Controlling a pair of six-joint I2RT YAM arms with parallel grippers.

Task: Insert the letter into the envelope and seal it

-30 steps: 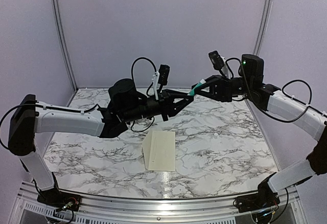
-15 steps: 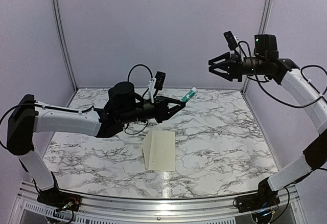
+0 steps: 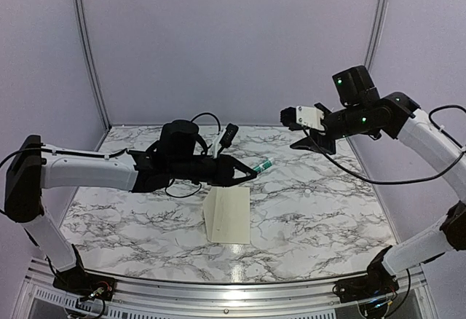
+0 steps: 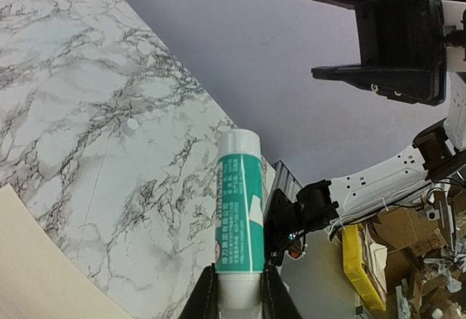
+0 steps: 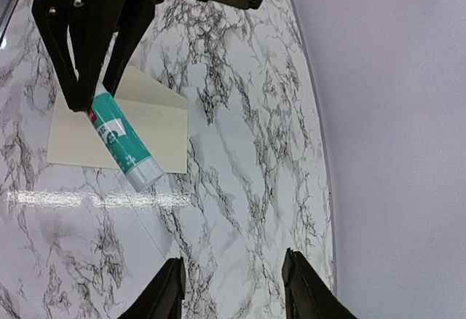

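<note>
With the glue tube (image 4: 240,217) clenched at its base in the left fingers (image 3: 244,174), hold its tip out in the air, the envelope (image 3: 231,217) lying flat on the surface (image 3: 328,210) well below; bring the right fingers (image 3: 304,143), spread, empty, in to close on that tip. Cannot find the letter, possibly tucked inside; cannot tell capped from uncapped

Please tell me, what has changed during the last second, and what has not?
The right gripper let go of the far end of the glue tube, drew back up and to the right, then came lower; its jaws are open. The left gripper, shut on the glue tube, carried it down toward the envelope. The envelope stayed flat on the table.
</note>
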